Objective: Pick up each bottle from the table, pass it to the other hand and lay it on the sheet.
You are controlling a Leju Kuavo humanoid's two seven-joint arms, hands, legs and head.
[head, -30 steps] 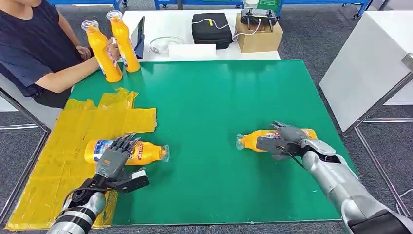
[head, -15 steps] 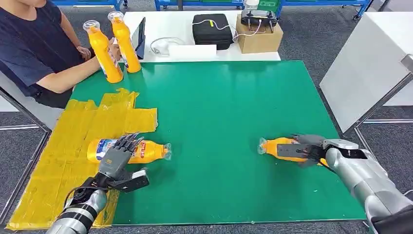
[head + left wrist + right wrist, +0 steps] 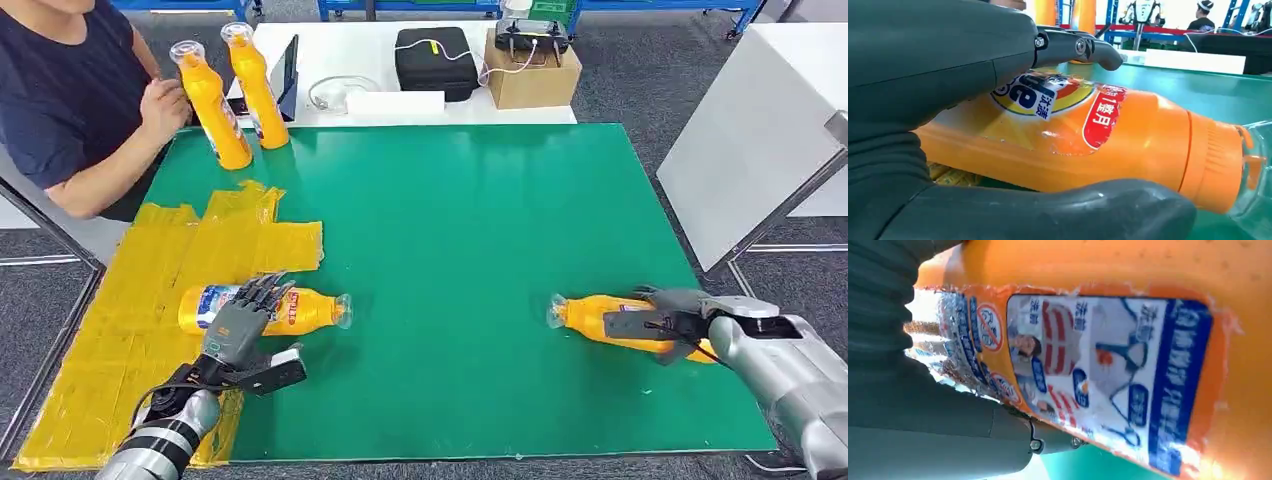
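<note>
Fingers of right hand open over lying bottle, its base showing, left hand fingers draped over sheet bottle, grip unclear

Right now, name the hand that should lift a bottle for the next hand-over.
Right. The right hand is already at a bottle lying on the green mat, off the yellow sheet. The left hand is around the other bottle, which already lies partly on that sheet.
</note>
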